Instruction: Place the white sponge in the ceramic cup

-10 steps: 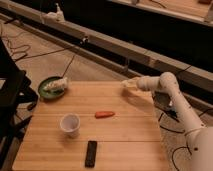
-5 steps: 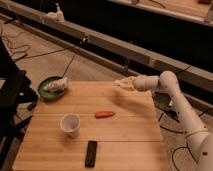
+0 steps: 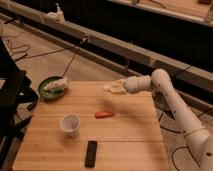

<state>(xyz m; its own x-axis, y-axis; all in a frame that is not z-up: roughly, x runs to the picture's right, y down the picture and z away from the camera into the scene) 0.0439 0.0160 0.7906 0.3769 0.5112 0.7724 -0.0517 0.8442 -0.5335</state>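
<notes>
So the gripper point(image 3: 115, 89) is clenched on a pale flat pad that looks like the white sponge point(image 3: 109, 89), which pokes out toward the left of the fingertips. It hangs above the wooden table point(image 3: 130, 145), up around 12 to 1 o'clock of the tabletop near the far edge, and nothing under it is touching it. The white arm point(image 3: 165, 90) comes in from the right, bends at an elbow past the table's far right corner and runs down out of the bottom right. Straight below the gripper, at its 6 o'clock, an orange carrot point(image 3: 104, 114) lies flat near the middle of the table, well apart from it. The ceramic cup point(image 3: 70, 124) stands upright at roughly 9 o'clock of the tabletop, about 7 to 8 o'clock from the gripper, mouth open, apart from the carrot. A black remote point(image 3: 91, 153) lies lengthwise at 6 o'clock near the front edge. At 10 to 11 o'clock, on the far left corner, sits a dark green plate point(image 3: 44, 92) with a lumpy white object point(image 3: 56, 85) on it. Cables point(image 3: 50, 52) trail over the floor behind.
</notes>
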